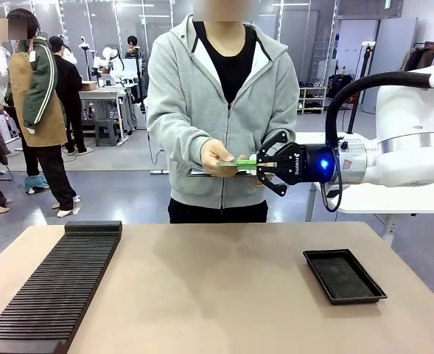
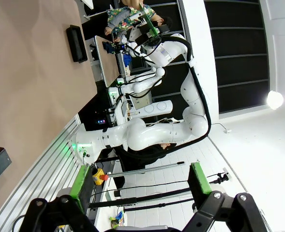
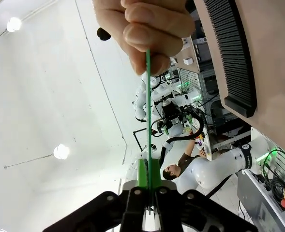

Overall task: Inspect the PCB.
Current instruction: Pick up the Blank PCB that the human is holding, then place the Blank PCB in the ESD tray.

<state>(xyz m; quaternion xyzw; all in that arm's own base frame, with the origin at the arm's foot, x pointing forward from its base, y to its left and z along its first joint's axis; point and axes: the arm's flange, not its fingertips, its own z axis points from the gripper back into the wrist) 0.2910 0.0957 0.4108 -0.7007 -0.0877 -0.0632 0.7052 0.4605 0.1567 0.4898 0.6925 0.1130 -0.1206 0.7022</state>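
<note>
right arm (image 1: 412,147): enters from the right, forearm level, wrist turned so the right tool (image 1: 259,164) points sideways toward the person, held well above the worktop (image 1: 217,295) at the person's waist height.

right tool: pads pressed together, pinching one edge of the pcb (image 1: 245,161). the board lies flat and level, running straight out from the fingertips. seen edge-on in the right wrist view, it is a thin green line between the pads.

hand (image 1: 218,157): the person's hand pinches the edge of the pcb farthest from the tool, thumb on top. board held at both ends, clear of the worktop.

left tool (image 2: 140,181): fingers spread wide, nothing between them.

below the right tool, on the worktop: black tray (image 1: 344,276). well off beyond the tool's fingertips, lower: black ribbed rack (image 1: 54,287).
</note>
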